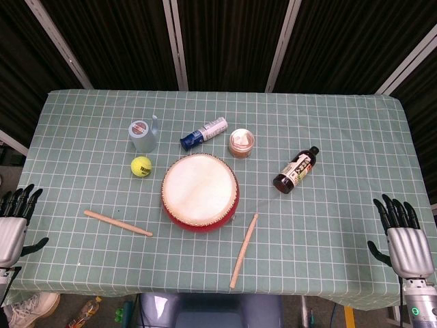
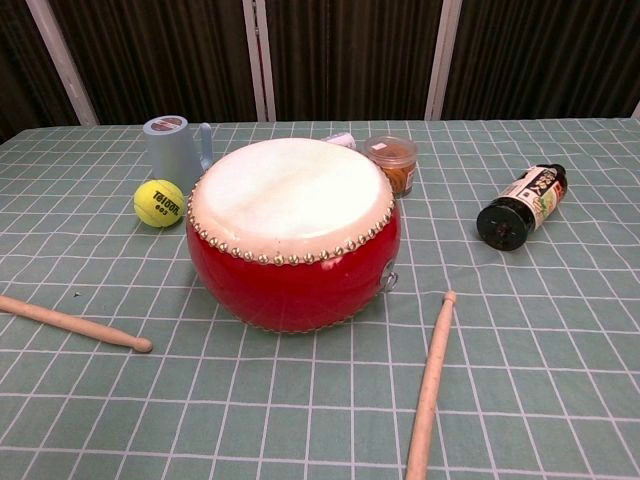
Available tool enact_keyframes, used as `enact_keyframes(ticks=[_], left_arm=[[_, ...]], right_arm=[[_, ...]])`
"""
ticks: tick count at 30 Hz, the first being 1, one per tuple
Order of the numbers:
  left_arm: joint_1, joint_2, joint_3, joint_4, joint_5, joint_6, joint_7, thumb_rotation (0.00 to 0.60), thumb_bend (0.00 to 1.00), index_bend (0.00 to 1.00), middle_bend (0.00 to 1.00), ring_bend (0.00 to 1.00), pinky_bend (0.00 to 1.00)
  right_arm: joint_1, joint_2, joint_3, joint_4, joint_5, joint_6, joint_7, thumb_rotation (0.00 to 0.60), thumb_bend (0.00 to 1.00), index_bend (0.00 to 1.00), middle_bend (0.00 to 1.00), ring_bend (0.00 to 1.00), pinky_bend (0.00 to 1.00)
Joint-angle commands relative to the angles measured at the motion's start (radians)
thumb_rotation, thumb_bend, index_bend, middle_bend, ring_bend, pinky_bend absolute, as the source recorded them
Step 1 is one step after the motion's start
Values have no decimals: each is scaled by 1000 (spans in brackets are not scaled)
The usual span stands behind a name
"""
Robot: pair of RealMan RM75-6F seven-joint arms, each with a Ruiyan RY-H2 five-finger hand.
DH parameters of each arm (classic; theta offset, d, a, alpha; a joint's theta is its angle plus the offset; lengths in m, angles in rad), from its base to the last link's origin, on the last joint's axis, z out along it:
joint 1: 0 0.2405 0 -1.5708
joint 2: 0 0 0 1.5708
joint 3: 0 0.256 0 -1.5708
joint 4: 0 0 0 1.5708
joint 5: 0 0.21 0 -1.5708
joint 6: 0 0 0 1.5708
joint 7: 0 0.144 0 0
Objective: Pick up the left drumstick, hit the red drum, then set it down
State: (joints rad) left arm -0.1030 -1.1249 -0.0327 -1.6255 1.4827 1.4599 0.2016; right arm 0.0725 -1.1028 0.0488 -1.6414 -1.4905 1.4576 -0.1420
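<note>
The red drum [image 1: 200, 192] with its pale skin stands in the middle of the green checked table, and fills the centre of the chest view [image 2: 293, 232]. The left drumstick [image 1: 117, 223] [image 2: 72, 323] lies flat to the drum's left, its tip toward the drum. A second drumstick [image 1: 244, 251] lies to the drum's right front [image 2: 430, 387]. My left hand [image 1: 13, 225] hangs at the table's left edge, fingers spread and empty, well left of the left drumstick. My right hand [image 1: 403, 236] is at the right edge, also spread and empty. Neither hand shows in the chest view.
Behind the drum are a grey-blue cup [image 1: 143, 135], a yellow tennis ball [image 1: 141, 166], a blue-and-white bottle on its side [image 1: 204, 132] and a small round jar [image 1: 241, 143]. A dark bottle [image 1: 296, 170] lies to the right. The table's front edge [image 1: 205, 290] is close.
</note>
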Motion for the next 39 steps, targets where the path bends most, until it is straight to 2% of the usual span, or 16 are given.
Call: enact_keyframes(ticks=[1,15,31,33,35,38,39], left_arm=[[-2,-2,-1,-1,2,1,4,600,0,0,0,0,24],[-14,-2,2,-1,3,-21,-8,600,0,0,0,0,24],[-44,-7,5,-4,-19,-82,43,600,0,0,18,5,43],[-56,-6,2,-7,-28,-102,51,600,0,0,80,61,125],[-68,-6,-3,-12,-34,-118,57,600,0,27,215,204,258],[-94,-14,-15,-8,-41,-145,78,600,1,131,493,448,425],[-104,-19,-20,-3,-45,-155,83,600,5,175,615,552,504]], right_arm=[[-3,4,-1,-1,1,2,5,600,301,0,0,0,0],[-10,3,-4,-2,5,7,-12,600,301,0,0,0,0],[-22,12,-5,-12,24,8,0,600,301,0,0,0,0],[-21,11,-4,-14,23,9,-3,600,301,0,0,0,0],[-21,9,-4,-14,20,10,-4,600,302,0,0,0,0],[-19,6,-6,-13,17,8,-6,600,301,0,0,0,0],[-19,5,-5,-13,18,6,-7,600,301,0,0,0,0]])
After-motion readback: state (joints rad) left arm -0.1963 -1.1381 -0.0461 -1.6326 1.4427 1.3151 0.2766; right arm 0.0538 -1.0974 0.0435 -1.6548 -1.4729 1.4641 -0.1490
